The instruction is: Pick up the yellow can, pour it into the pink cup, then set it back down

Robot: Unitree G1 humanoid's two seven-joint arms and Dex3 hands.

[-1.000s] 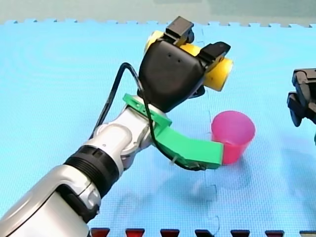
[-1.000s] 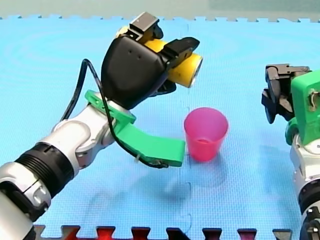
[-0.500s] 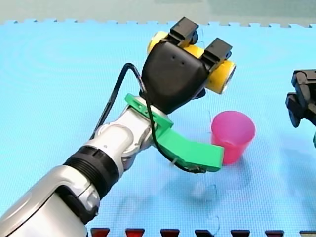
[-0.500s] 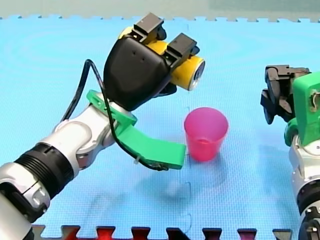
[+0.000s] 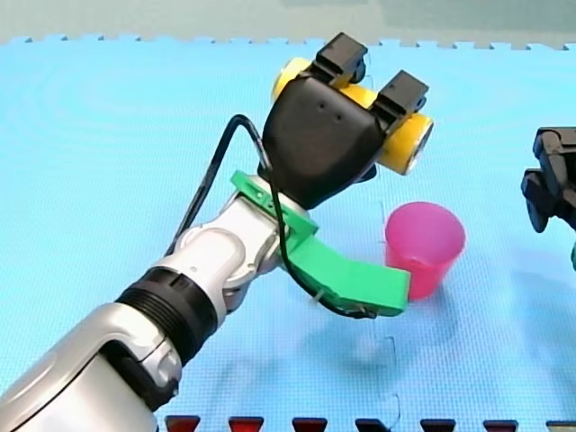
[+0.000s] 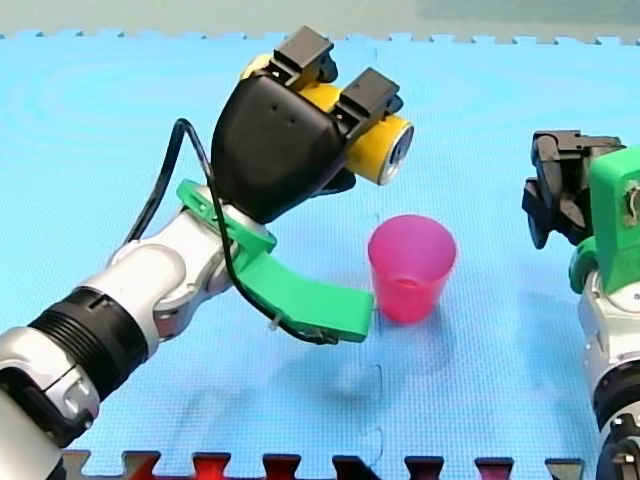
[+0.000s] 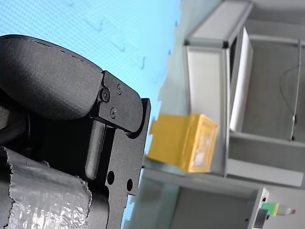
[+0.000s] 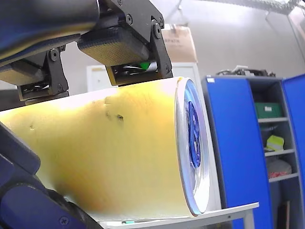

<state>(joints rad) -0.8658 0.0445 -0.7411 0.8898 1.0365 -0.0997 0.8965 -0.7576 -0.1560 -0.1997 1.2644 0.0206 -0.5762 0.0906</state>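
Near tapered pink cup [image 5: 425,247], left hand [image 5: 322,135] grips can [image 5: 401,144].

Blue foam puzzle mat [image 5: 99,153], blue shelved cabinet [image 8: 233,143], grey metal rack [image 7: 206,95], yellow box [image 7: 183,142]

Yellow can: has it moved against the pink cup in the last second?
Yes. The can, gripped by the left hand, has shifted slightly right, its end nearer over the cup. The right hand is at the right edge.
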